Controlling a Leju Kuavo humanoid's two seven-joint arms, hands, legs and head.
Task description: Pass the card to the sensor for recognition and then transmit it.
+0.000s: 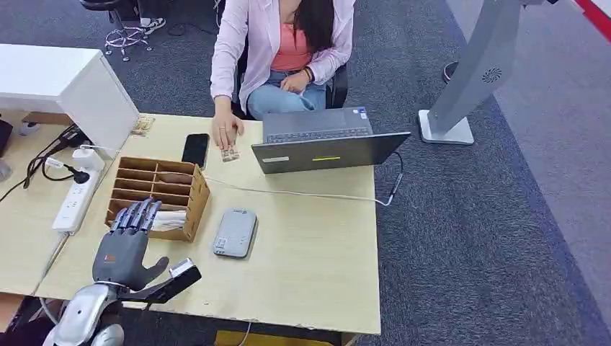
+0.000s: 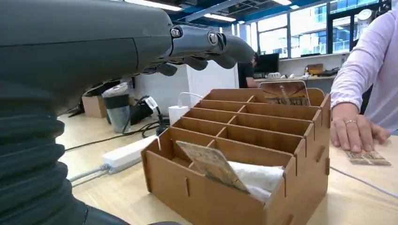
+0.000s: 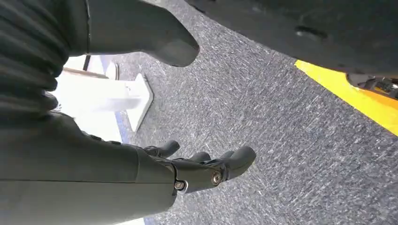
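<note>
A slotted wooden box [image 1: 160, 186] stands on the desk's left part. In the left wrist view a worn card [image 2: 212, 164] leans in the box's [image 2: 244, 140] nearest slot against white paper [image 2: 257, 176], and another card [image 2: 285, 93] stands in the farthest slot. My left hand [image 1: 130, 244] hovers over the box's near end, fingers [image 2: 206, 43] stretched out and holding nothing. The grey sensor pad [image 1: 235, 232] lies flat just right of the box. My right hand [image 3: 197, 169] hangs over the carpet, fingers loosely apart and empty.
A person sits across the desk with a hand [image 1: 228, 132] beside a small card [image 1: 230, 154] lying on the tabletop. A black phone [image 1: 195, 149], an open laptop [image 1: 324, 140] with its cable [image 1: 302, 193], a power strip [image 1: 76, 198] and a white cabinet [image 1: 68, 83] surround the box.
</note>
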